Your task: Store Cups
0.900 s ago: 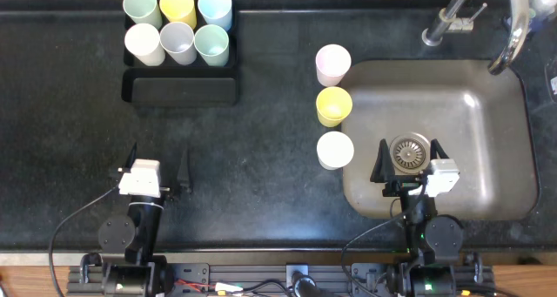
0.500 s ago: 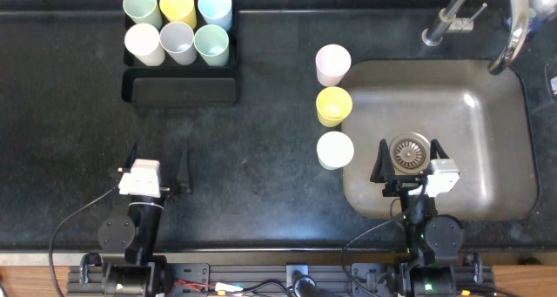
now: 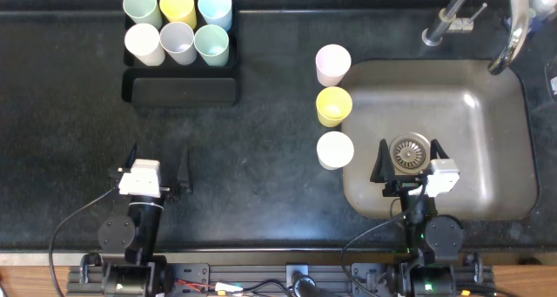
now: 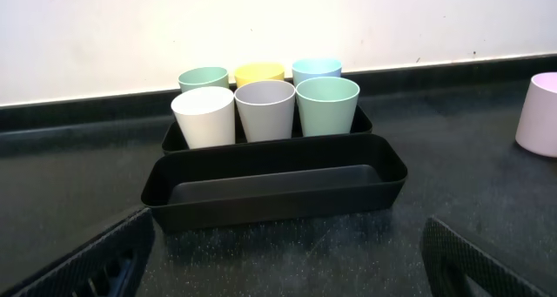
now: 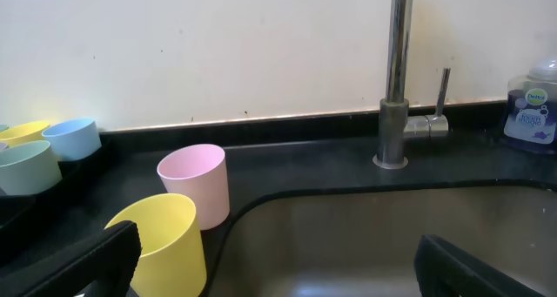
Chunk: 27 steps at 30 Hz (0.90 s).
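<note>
The left claw and right claw both gape wide, empty, touching nothing.

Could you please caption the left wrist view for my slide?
Six upright cups in the rear tray, a second black tray in front.

A black speckled stone counter runs to a plain cream wall far ahead of the right gripper. Below and ahead of that gripper lies a stainless steel sink. Beyond it stands a tall chrome tap, with a clear soap bottle further right.
</note>
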{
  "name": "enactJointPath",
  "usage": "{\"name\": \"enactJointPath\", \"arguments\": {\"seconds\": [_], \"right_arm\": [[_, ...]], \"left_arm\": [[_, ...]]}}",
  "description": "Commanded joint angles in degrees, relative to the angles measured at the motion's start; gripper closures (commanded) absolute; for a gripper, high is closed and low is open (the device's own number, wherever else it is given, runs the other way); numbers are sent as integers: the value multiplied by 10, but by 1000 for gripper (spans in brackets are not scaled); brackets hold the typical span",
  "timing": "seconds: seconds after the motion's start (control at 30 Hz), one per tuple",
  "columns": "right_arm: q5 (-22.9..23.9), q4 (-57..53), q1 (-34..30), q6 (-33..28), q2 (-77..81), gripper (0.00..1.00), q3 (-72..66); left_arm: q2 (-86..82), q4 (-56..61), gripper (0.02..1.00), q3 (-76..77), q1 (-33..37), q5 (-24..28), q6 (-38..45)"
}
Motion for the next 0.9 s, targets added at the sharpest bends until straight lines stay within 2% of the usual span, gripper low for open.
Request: {"name": "enactJointPath", "arguments": {"seconds": [0.03, 0.73, 0.9], "right_arm": [[-2, 3, 3, -4, -6, 3, -8], [-2, 3, 3, -4, -6, 5, -8], [-2, 3, 3, -4, -6, 3, -8]], "left_arm": [[-5, 0, 20, -2, 3, 3, 9], [-3, 1, 20, -2, 3, -1, 9], [105, 4, 20, 82, 3, 6, -27]]}}
